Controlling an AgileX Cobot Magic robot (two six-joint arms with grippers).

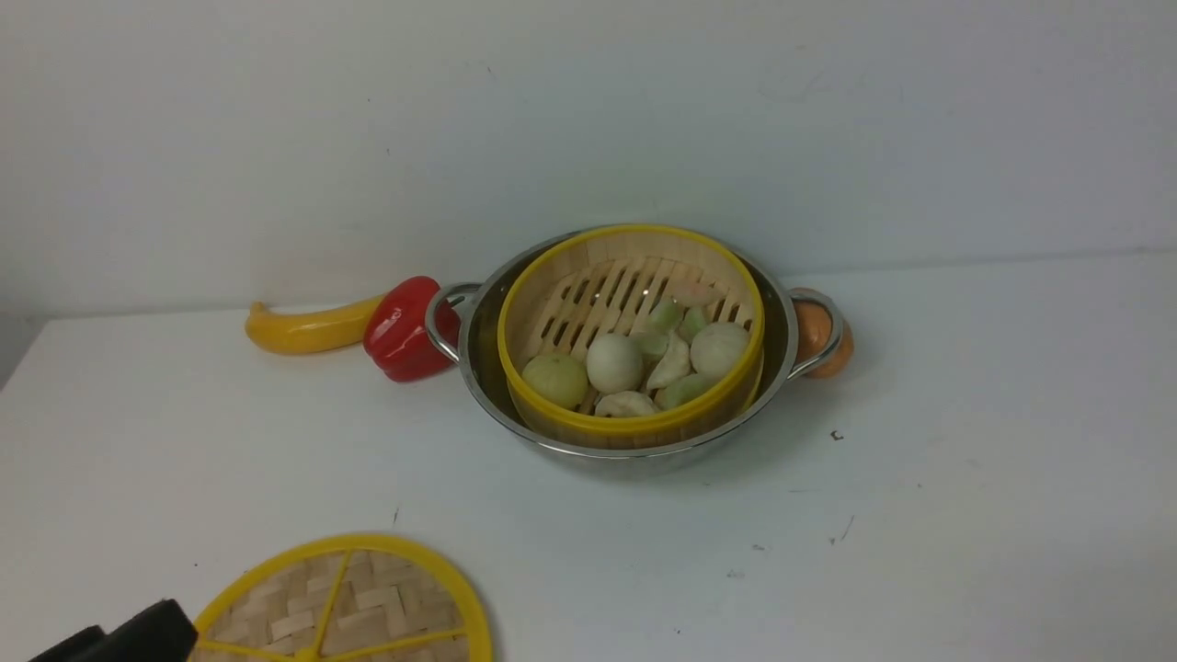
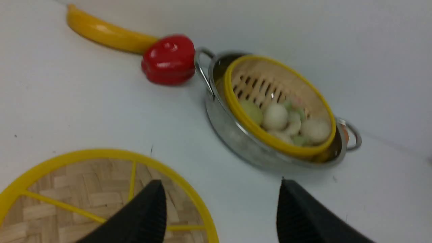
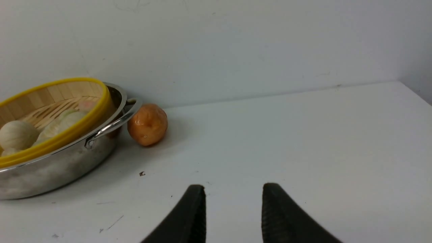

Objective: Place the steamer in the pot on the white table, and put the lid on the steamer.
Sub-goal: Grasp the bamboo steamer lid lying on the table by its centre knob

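The steamer [image 1: 602,294] sits inside the shiny pot [image 1: 634,455] at the back middle of the white table [image 1: 965,460]. Pale buns and dumplings [image 1: 614,361] lie on its slatted floor. The lid [image 1: 340,607] lies flat on the table at the front left, apart from the pot. My left gripper [image 2: 220,184] hangs open high up at the lid's [image 2: 84,189] left side, away from the pot; both fingers are off to the left of the weave, nothing between them. My right gripper [image 3: 233,187] stands open and empty over bare table, to the right of the pot [image 3: 60,168] and steamer [image 3: 50,98].
A yellow banana [image 1: 308,328] and a red pepper [image 1: 405,326] lie against the pot's left handle. An orange round fruit [image 1: 818,336] sits behind the right handle. A white wall closes off the back of the table.
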